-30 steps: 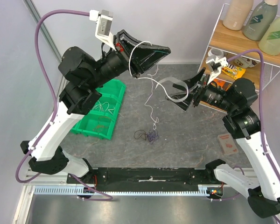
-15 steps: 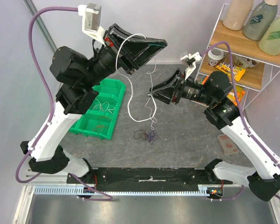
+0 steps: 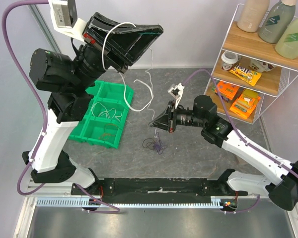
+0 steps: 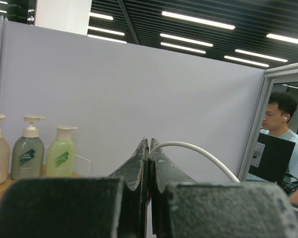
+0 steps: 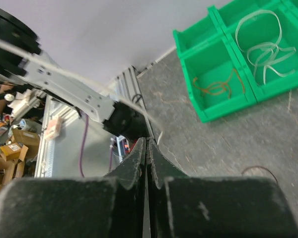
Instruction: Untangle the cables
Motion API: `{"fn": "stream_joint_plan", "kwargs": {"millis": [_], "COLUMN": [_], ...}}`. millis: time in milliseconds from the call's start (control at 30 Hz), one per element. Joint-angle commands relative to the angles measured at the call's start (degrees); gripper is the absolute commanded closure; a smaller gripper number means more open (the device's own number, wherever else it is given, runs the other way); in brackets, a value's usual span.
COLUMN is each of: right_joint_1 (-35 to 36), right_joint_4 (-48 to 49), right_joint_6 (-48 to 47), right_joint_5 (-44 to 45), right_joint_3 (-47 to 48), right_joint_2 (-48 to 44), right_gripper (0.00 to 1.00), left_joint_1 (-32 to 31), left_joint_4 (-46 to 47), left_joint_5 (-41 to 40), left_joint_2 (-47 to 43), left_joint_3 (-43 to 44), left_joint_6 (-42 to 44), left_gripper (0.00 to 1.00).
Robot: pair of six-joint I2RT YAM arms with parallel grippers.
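The right pincer [image 3: 152, 124], low at centre, is shut on nothing, and the left pincer, high, is clenching the white cable [image 3: 130, 105], seemingly trailing into the tangled clump [image 3: 155, 145] on the table [image 3: 198, 153], not yet freed.

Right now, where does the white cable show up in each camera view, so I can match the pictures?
Top external: white cable loops from upper left down toward the centre.
Left wrist: white cable arcs right out of the shut left gripper.
Right wrist: pale streak running from upper left to just past the right gripper's fingertips.
Shared landmark: green bin, left in top external, upper right in right wrist.
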Motion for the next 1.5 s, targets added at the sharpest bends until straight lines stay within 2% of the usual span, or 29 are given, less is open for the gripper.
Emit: {"fn": "stream_joint_plan", "kwargs": {"millis": [0,300,533,633,733,867,967,1067,1267,1333,1467], "right_joint_1": [0.37,0.46,0.37,0.28,-0.42,-1.39,-1.65,-1.83,-2.27,-2.27,-2.36], "right_joint_4": [-0.17,7.12,1.60,-4.63,-9.74,-15.63,-19.32,-22.75,-26.62,-27.85,-29.52], "right_joint_6": [-4.84,-4.85,-7.92,-9.15,-9.86,-8.63,-7.92,-8.10,-9.24,-10.03,-10.56], "right_joint_5": [5.11,7.14,10.47,15.30,18.56,20.67,22.43,25.15,27.79,28.58,30.17], "right_joint_3": [-4.75,-18.20,-17.07,-15.49,-14.78,-15.31,-15.40,-14.79,-13.03,-12.41,-12.15], "right_joint_2": [-0.55,3.13,8.32,6.84,2.19,-4.66,-9.41,-12.84,-16.01,-16.28,-17.86], "right_gripper": [0.94,0.96,1.00,0.92,0.89,0.87,0.87,0.87,0.87,0.87,0.87], "left_joint_1": [0.44,0.53,0.53,0.62,0.53,2.46,10.17,19.31,31.01,33.65,36.56], "left_joint_4": [1.68,3.97,0.20,-5.86,-10.08,-13.00,-13.17,-11.42,-8.25,-8.43,-8.25], "left_joint_5": [-0.96,-2.18,-5.70,-10.26,-16.93,-29.84,-34.26,-32.95,-30.49,-29.79,-29.70], "left_joint_2": [0.70,0.09,-1.05,-1.75,-4.47,-7.29,-8.43,-9.57,-9.58,-9.49,-9.49], "left_joint_3": [3.27,6.08,6.61,5.13,0.30,-7.78,-13.06,-19.38,-31.96,-35.21,-39.79], "left_joint_6": [3.74,5.76,12.26,16.30,23.58,32.83,28.20,20.28,8.96,4.64,3.22], "left_gripper": [0.98,0.98,0.98,0.98,0.98,0.98,0.98,0.98,0.98,0.98,0.98]}}
